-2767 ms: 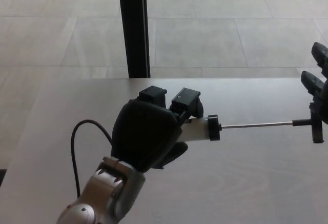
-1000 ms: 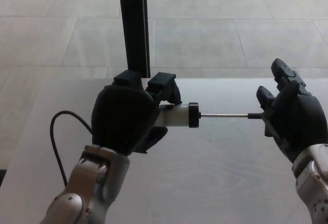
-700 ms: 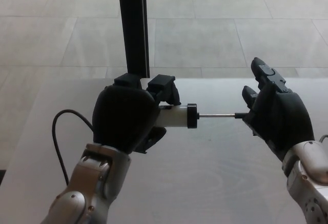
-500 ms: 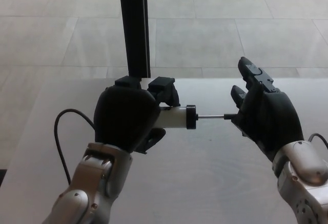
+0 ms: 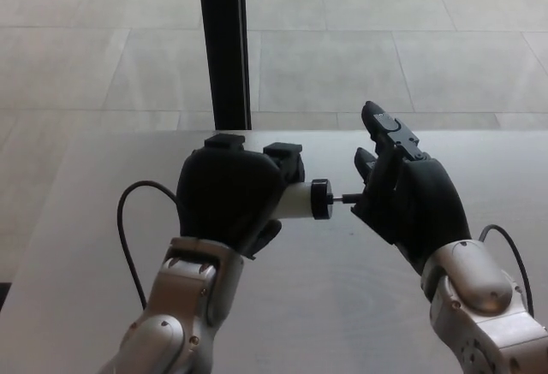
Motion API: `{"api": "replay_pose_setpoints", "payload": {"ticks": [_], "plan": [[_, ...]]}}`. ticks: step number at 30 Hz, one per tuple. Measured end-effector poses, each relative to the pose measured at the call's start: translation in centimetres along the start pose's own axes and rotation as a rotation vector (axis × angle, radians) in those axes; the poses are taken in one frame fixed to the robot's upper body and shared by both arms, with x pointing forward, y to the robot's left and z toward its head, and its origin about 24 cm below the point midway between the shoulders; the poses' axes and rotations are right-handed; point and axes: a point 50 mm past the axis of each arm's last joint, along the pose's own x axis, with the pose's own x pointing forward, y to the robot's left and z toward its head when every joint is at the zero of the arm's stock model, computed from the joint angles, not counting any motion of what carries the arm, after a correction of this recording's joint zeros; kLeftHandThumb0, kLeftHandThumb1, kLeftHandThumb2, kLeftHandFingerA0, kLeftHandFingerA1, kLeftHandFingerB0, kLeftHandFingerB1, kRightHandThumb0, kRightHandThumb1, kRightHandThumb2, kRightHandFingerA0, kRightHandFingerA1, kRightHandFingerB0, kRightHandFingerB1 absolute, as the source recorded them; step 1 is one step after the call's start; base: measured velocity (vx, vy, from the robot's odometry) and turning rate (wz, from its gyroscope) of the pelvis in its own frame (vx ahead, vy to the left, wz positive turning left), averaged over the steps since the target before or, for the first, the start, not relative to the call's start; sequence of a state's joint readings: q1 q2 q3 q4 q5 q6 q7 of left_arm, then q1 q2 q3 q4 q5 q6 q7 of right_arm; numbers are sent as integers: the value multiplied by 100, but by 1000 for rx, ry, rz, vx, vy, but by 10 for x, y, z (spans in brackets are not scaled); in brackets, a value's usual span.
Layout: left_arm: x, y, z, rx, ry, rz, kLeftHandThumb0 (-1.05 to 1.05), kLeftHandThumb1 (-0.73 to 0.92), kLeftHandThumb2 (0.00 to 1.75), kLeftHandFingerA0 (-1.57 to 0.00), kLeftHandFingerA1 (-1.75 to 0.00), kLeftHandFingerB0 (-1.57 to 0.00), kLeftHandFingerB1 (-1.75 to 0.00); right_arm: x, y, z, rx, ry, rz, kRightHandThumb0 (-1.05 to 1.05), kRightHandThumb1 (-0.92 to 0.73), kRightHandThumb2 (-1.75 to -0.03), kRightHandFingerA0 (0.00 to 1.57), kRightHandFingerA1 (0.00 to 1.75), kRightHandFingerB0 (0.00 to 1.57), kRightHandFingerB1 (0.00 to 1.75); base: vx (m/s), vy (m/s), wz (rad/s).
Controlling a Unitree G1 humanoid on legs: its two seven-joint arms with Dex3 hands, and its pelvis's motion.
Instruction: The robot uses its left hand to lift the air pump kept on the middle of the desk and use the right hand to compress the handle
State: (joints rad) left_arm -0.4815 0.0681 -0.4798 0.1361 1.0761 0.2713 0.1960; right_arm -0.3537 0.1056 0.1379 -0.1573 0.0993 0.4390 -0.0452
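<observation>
The air pump (image 5: 300, 200) is a white cylinder with a black end cap, held level above the desk. My left hand (image 5: 229, 200) is shut on its barrel and hides most of it. Only a short stub of the thin metal rod (image 5: 349, 198) shows beyond the cap. My right hand (image 5: 407, 196) presses its palm against the rod's end, fingers extended upward and apart; the handle is hidden behind it. A black hose (image 5: 128, 228) loops from behind my left hand down to the left.
The pale desk (image 5: 360, 305) spreads beneath both hands. A black vertical post (image 5: 223, 44) stands behind its far edge, with a tiled floor beyond. A thin cable (image 5: 509, 250) loops by my right wrist.
My right hand has moved left, pushing the handle in, so the exposed rod has shrunk from long to a short stub. My left hand with the pump shifted slightly left.
</observation>
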Motion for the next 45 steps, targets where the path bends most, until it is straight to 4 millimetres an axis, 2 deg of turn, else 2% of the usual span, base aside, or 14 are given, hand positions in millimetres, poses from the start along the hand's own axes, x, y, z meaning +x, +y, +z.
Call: {"api": "replay_pose_setpoints", "payload": {"ticks": [6, 7, 11, 12, 17, 25, 26, 27, 29, 31, 32, 33, 42, 45], "plan": [[3, -3, 6, -5, 47, -2, -23, 60, 67, -94, -165, -85, -94, 2, 4, -2, -2, -4, -15, -98, -92, -130, 0, 7, 5, 8, 0, 0, 0], [4, -3, 7, -6, 57, -2, -24, 55, 64, -94, -154, -85, -98, 2, 5, -2, 0, -4, -19, -92, -92, -87, 0, 16, 1, 26, 0, 0, 0], [5, -4, 7, 0, 95, -6, -26, 54, 61, -96, -133, -86, -86, 3, 7, -3, 11, -7, -33, -91, -92, -85, 0, 15, 1, 26, 0, 0, 0], [6, -4, 7, 4, 97, -5, -26, 54, 63, -96, -140, -83, -82, 3, 8, -3, 12, -7, -35, -98, -90, -128, 0, 10, 9, 11, 0, 0, 0], [10, -2, 11, 18, 126, -6, -20, 52, 65, -94, -128, -74, -58, 5, 9, -6, 3, -10, -69, -93, -85, -125, 1, 15, 10, 19, 0, 0, 0], [10, -1, 15, 44, 116, -21, -15, 59, 90, -96, -163, -86, -113, 4, 6, -5, -12, -21, -85, -92, -92, -130, 0, 13, 8, 16, 0, 0, 0], [10, -1, 14, 43, 116, -21, -21, 53, 106, -122, -135, -92, -108, 4, 4, -5, -18, -24, -89, -96, -92, -129, 0, 11, 10, 16, 0, 0, 0], [8, -3, 14, 41, 117, -25, -16, 58, 100, -94, -175, -79, -141, 2, -1, -2, -29, -37, -95, -94, -91, -129, 2, 14, 10, 18, 0, 0, 0], [4, -8, 10, 26, 137, -45, -17, 56, 104, -95, -175, -76, -147, -2, -14, 5, -50, -65, -126, -95, -92, -129, 0, 13, 12, 19, 0, 0, 0], [-2, -14, 5, 17, 157, -77, -21, 55, 103, -96, -175, -79, -135, -5, -28, 12, -77, -89, -164, -97, -92, -128, 0, 11, 4, 18, 0, 0, 0], [-6, -19, 2, 9, 171, -100, -31, 53, 110, -122, -137, -91, -115, -7, -37, 16, -88, -100, -193, -88, -92, -94, 0, 0, 6, 24, 0, 0, 0], [-9, -22, -1, 6, 181, -117, -26, 68, 93, -95, -175, -76, -140, -10, -44, 20, -94, -110, -216, -91, -80, -98, 0, 1, 12, 29, 0, 0, 0], [-38, -57, -17, 21, 225, -324, -28, 77, 75, -86, -170, -73, -93, -38, -111, 57, -97, -229, -465, -81, -92, -84, 0, 33, 17, 34, 0, 0, 0], [-40, -61, -16, 22, 221, -355, -26, 68, 77, -84, -168, -75, -101, -46, -123, 68, -76, -276, -520, -77, -81, -118, 2, 37, 14, 46, 0, 0, 0]]}}
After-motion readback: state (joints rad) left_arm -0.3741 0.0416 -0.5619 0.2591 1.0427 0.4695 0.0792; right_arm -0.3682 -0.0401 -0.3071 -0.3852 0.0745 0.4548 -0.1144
